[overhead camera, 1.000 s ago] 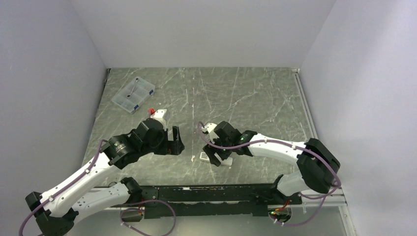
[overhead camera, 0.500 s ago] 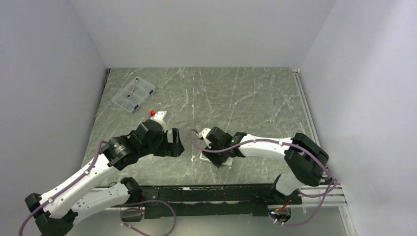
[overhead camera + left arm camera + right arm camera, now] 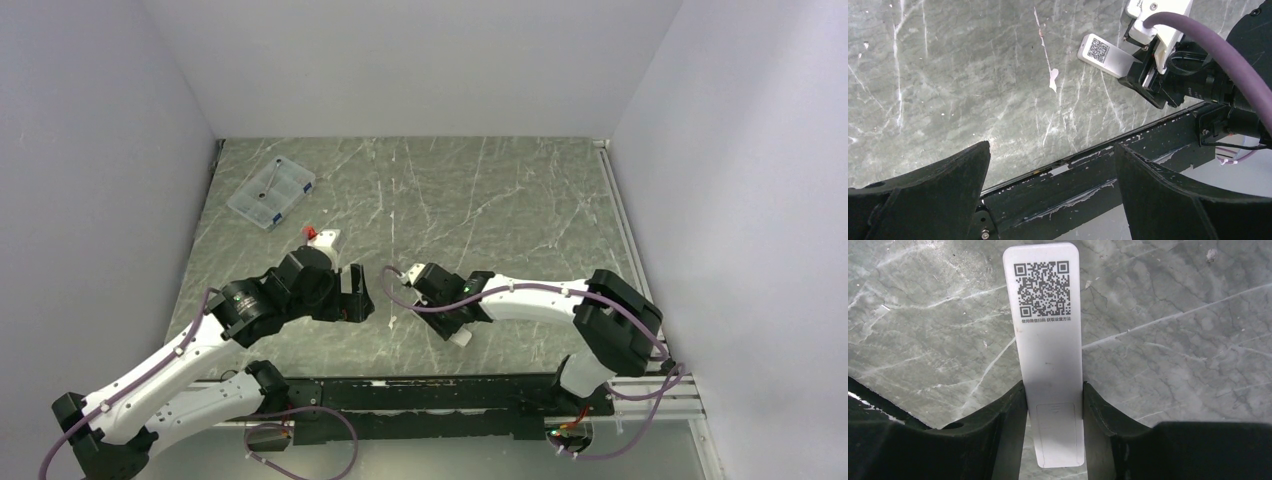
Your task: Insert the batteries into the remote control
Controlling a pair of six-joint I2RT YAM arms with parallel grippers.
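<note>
The right claw (image 3: 1054,392) grips the remote control (image 3: 1046,350) by its sides, while the left claw (image 3: 1050,156) beside it gapes wide.

The remote control (image 3: 1048,340) lies on the table (image 3: 520,200) near its front edge, between the jaws of the right gripper (image 3: 1053,387), with both its sides touching them. The left gripper (image 3: 357,297) is near, to its left. The compartment box (image 3: 270,193) lies well behind, at the table's left side.
</note>
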